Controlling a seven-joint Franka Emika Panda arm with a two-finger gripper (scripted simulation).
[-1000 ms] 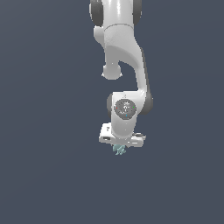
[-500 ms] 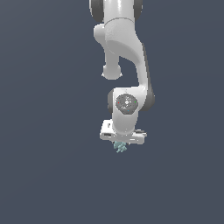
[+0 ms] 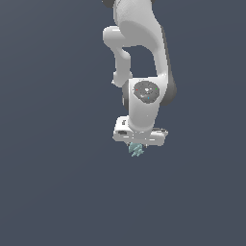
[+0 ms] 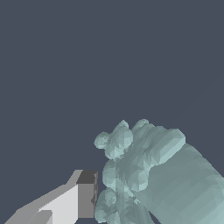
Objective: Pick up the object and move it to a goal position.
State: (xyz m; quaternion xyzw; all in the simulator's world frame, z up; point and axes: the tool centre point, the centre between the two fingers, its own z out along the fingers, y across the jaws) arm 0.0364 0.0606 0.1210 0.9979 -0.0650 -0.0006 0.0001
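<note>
I have the small pale teal, lumpy, spiky-edged clump [image 3: 136,150] clamped in the white two-fingered gripper [image 3: 138,146], hanging directly below the hand and clear of any surface. In the wrist view one finger [image 4: 85,194] presses its side. No goal marker is visible, so I can't tell which way to carry it.
</note>
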